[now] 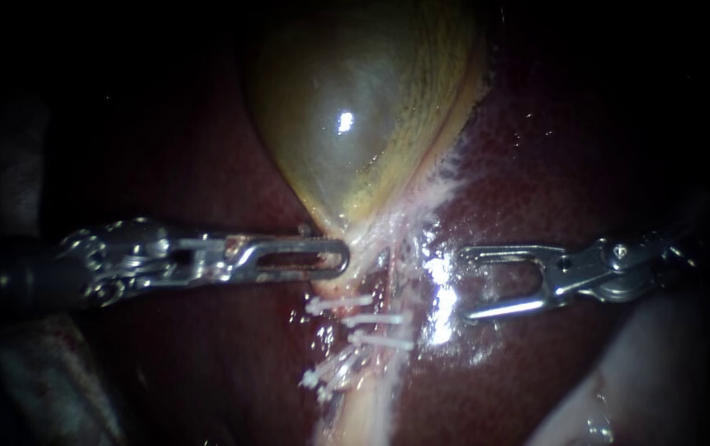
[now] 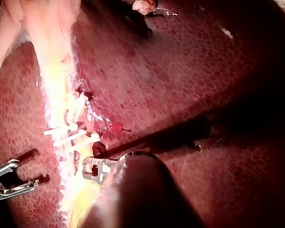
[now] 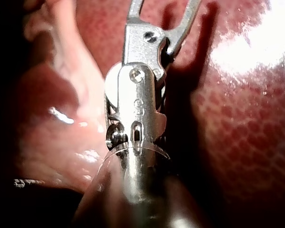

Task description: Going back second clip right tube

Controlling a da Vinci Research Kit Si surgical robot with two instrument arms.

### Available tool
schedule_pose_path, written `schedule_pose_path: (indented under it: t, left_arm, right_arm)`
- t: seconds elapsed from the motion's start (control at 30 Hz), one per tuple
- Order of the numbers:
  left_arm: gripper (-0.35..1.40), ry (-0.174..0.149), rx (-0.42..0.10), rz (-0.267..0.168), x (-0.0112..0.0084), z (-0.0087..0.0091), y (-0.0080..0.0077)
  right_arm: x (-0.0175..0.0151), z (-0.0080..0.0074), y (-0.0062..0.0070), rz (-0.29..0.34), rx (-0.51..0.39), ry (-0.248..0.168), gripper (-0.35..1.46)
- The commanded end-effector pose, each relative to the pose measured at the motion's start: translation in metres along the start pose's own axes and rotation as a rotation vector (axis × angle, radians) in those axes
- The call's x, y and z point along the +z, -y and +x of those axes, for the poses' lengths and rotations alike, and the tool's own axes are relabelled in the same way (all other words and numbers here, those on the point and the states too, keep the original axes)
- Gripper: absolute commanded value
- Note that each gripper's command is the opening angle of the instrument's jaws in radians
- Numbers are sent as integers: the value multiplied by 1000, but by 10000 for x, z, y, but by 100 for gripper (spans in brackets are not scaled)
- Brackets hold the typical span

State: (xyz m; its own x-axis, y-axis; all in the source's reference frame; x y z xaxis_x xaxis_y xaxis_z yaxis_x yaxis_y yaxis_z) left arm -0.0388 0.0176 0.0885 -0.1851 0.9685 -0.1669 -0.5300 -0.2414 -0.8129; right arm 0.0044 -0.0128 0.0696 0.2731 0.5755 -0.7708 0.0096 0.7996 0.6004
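Right tool (image 1: 466,282) jaws spread wide, empty, touching nothing, over liver (image 1: 553,165) beside white clips (image 1: 363,322) on tube (image 1: 371,396), left tool (image 1: 334,258) clenched on gallbladder (image 1: 355,107) neck.

- Surround: I see black margins around the endoscope view, deepest from 9 to 11 o'clock and at 1 o'clock.
- Ground: liver (image 1: 561,165), dark red, wet and finely mottled, filling the field from 2 to 4 o'clock and again at 8 o'clock.
- Backdrop at 12 o'clock: gallbladder (image 1: 355,107), an olive-yellow dome with one small white highlight near its middle.
- Light: brightest at the centre and fading outward. A white glare patch (image 1: 442,289) lies just off centre toward 4 o'clock.
- 5 o'clock corner: pale pink fold (image 1: 619,396), glossy.
- 7 o'clock corner: dull grey fold (image 1: 33,388), barely lit.
- Wrist views: the same mottled red surface, with hard black shadows and a broad white sheen.
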Motion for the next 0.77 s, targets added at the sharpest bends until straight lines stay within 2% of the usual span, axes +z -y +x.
schedule_pose_path:
  t: [0.03, 0.77]
  left_arm:
    - [-35, 0, 0, 0, 2, 0, -1]
    - [-35, 0, -2, -1, 7, 3, -2]
  right_arm:
    - [0, 0, 0, 1, 0, 0, 51]
    - [1, -1, -1, 3, 0, 0, 51]
